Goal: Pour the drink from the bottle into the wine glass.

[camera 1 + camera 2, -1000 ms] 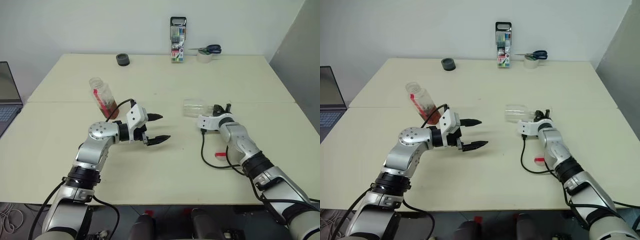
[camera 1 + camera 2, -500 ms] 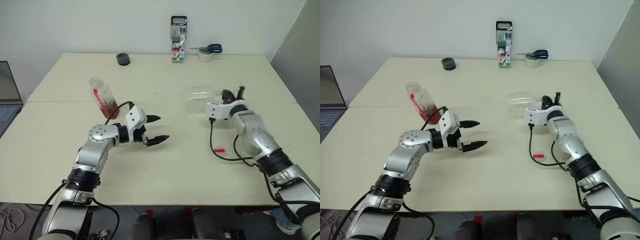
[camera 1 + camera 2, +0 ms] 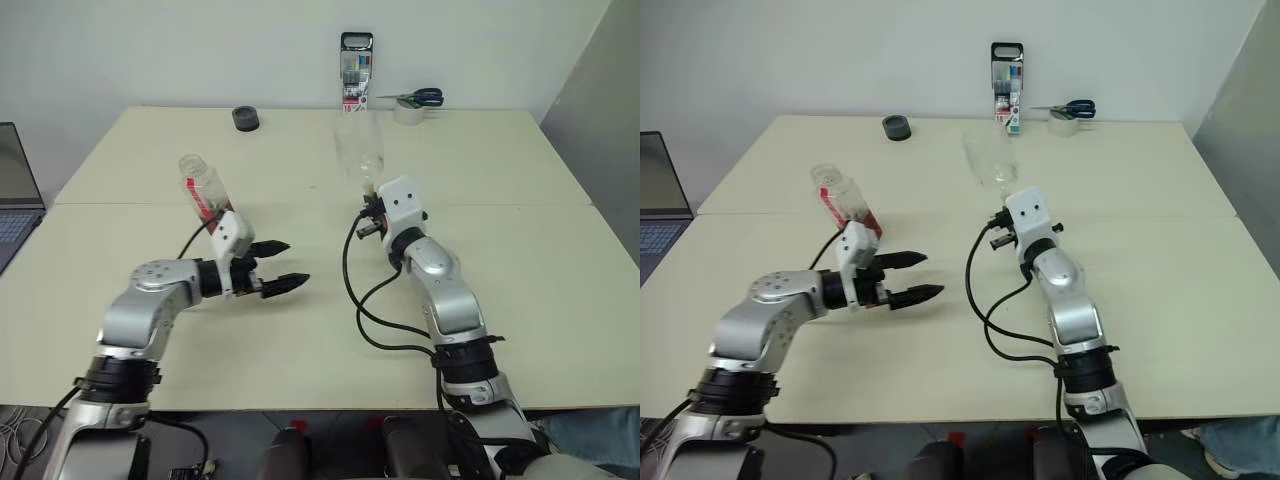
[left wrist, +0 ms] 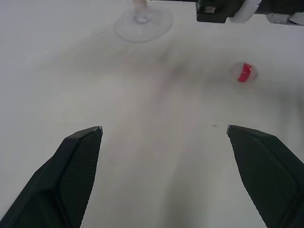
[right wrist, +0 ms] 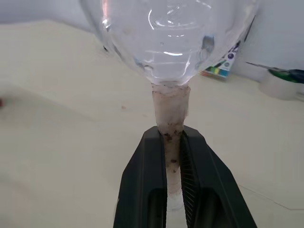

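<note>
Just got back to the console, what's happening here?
The right pincer is shut on the stem of the clear stemmed wine glass, holding it upright above the beige table. The left pincer is open and empty, beside the small clear plastic bottle with amber drink, uncapped. Nothing is poured yet.

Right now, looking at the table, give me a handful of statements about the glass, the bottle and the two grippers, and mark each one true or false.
1. The right gripper is shut on the stem of the wine glass. True.
2. The wine glass lies on its side on the table. False: it is upright, bowl on top.
3. The left gripper is open and holds nothing. True.
4. The bottle is in the left gripper. False: it stands on the table behind that gripper, apart from the fingers.
5. The bottle's mouth is open, without its cap. True.
6. The wine glass bowl holds amber drink. False: the bowl looks clear and empty.
</note>
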{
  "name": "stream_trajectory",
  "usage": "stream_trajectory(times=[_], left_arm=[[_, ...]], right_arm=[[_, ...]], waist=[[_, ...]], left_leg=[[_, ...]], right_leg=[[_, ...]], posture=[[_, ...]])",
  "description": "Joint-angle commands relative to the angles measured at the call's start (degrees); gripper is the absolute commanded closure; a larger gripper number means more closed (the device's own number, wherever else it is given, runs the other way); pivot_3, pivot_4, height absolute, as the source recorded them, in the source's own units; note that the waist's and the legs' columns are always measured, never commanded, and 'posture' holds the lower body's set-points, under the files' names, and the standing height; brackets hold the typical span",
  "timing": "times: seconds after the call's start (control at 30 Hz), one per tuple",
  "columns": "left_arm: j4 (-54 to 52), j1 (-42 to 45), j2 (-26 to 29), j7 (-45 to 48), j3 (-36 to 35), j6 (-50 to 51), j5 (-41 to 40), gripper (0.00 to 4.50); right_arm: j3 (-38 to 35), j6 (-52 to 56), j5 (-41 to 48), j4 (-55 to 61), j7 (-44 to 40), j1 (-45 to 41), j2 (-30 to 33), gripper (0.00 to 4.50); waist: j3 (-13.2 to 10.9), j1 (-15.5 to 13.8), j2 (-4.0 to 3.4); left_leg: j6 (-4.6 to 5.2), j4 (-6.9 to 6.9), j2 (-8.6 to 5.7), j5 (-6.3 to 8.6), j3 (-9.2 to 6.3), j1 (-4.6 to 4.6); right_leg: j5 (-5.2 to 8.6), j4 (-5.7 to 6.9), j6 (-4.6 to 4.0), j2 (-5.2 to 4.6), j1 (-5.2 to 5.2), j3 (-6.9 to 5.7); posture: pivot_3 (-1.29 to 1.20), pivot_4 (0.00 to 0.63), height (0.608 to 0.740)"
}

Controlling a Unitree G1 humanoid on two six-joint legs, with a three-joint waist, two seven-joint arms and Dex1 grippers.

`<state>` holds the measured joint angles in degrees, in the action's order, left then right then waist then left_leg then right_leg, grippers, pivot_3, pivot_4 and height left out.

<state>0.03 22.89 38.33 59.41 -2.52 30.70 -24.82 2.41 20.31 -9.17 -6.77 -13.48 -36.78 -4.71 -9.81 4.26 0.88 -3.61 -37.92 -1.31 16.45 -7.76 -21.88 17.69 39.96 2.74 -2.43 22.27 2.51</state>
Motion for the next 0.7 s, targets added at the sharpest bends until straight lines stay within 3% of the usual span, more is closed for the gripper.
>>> stream_trajectory(times=[0.03,0.23,0.7], left_arm=[[-2.58,0.34,0.75,-0.32,-1.73,0.73,-1.55,0.0],[-5.31,-0.76,1.01,-0.66,-2.03,2.08,-2.42,0.0],[-5.91,-0.53,1.5,-1.42,-1.59,2.78,-2.62,0.0]], right_arm=[[-0.1,-6.66,2.64,-7.73,2.03,-3.07,-1.52,4.39],[1.76,-12.64,3.23,-14.23,1.49,-1.26,-0.39,4.39],[6.22,-11.74,4.35,-6.95,-1.51,12.62,4.02,4.39]], waist=[[0.0,-0.18,0.0],[0.0,0.15,-0.01],[0.01,0.48,0.0]], left_leg=[[0.0,-0.01,-0.03,0.0,0.01,0.02],[-0.02,0.16,-0.04,0.0,0.03,-0.01],[-0.01,0.14,-0.02,0.01,0.04,0.07]], right_leg=[[0.0,0.0,0.0,0.0,-0.02,0.0],[0.0,0.0,0.0,0.16,0.1,-0.04],[0.0,0.01,0.0,0.22,0.01,-0.03]], posture=[[0.0,0.15,0.74],[0.0,0.15,0.74],[0.0,0.15,0.74]])
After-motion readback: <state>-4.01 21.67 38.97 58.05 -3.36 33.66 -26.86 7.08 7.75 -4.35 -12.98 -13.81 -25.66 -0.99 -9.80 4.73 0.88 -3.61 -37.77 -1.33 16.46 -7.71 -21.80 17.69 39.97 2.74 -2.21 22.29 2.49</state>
